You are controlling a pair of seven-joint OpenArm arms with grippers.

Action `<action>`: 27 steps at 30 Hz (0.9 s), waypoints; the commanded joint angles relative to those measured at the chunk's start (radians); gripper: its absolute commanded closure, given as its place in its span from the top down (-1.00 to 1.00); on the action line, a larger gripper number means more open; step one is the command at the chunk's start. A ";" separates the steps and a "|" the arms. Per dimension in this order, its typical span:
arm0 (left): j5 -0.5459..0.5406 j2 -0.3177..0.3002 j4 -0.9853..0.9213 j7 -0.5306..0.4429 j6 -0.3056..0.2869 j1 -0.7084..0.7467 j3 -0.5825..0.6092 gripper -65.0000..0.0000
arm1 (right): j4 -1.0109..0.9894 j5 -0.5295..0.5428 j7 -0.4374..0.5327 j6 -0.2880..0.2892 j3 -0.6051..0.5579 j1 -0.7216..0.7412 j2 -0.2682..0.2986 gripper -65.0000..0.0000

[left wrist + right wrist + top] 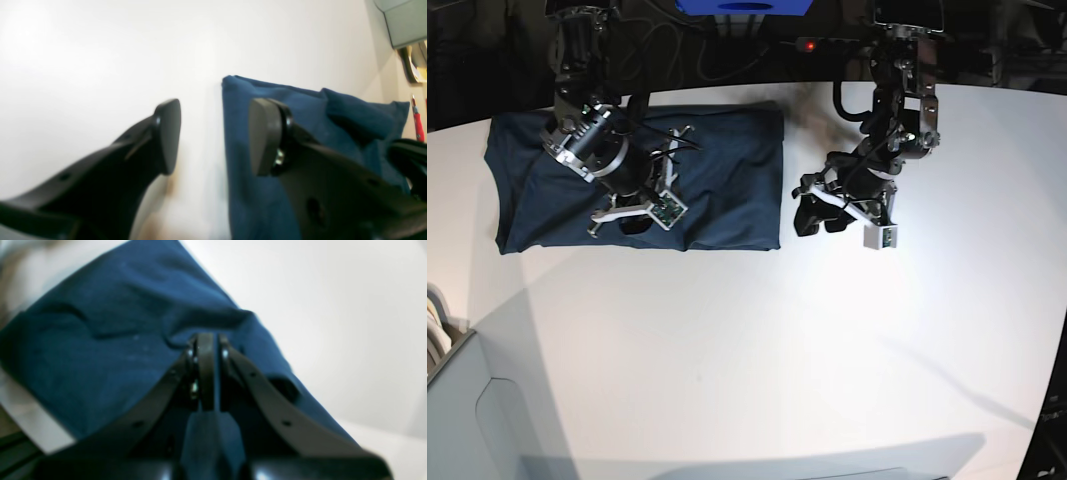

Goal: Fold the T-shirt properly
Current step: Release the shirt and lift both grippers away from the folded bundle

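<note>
Left wrist view, left end effector [213, 136]: the jaws are seen spread wide with nothing between them; it is released and hangs over bare white desk [100, 50], just beside the straight side edge of the T-shirt [247, 140]
Left wrist view, placement: the gap is lined up near the cloth's edge, which is judged a ready position for taking that edge once a fold is called for
Left wrist view, surroundings: a grey box-like corner [405, 23] and a red-handled tool [418, 125] are seen at the far right; what the grey object holds cannot be told

Right wrist view, right end effector [210, 350]: the jaws are clenched, with a raised ridge of the dark blue T-shirt [100, 340] running up to the tips; a pinch of cloth is judged to be held
Right wrist view, reason: the wrinkles gathered toward the tips suggest the fabric is gripped so that it can be lifted and carried over

Base view, T-shirt [727, 180]: it is laid flat on the white desk [777, 350], at the back, already a rough rectangle
Base view, right end effector [632, 215]: it is held up over the cloth near its front edge
Base view, left end effector [822, 215]: it is kept just off the cloth's side edge
Base view, containers: a grey bin-like shape [472, 410] is seen at the lower corner; its contents are not visible
</note>
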 commanded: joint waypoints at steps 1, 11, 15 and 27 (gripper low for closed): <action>-0.012 -0.004 0.024 -0.015 -0.012 0.001 -0.007 -0.03 | -0.022 0.006 0.024 0.014 0.001 0.030 0.001 -0.96; -0.012 -0.004 0.028 -0.018 -0.012 0.024 -0.007 -0.03 | -0.253 0.006 0.027 0.014 0.145 0.174 0.007 -1.00; -0.012 -0.002 0.025 -0.018 -0.012 0.024 -0.007 -0.03 | -0.324 0.006 0.027 0.014 0.248 0.211 0.027 -1.00; -0.012 -0.004 0.028 -0.019 -0.012 0.018 -0.066 -0.03 | -0.184 0.008 -0.040 0.014 0.476 0.157 0.130 -0.87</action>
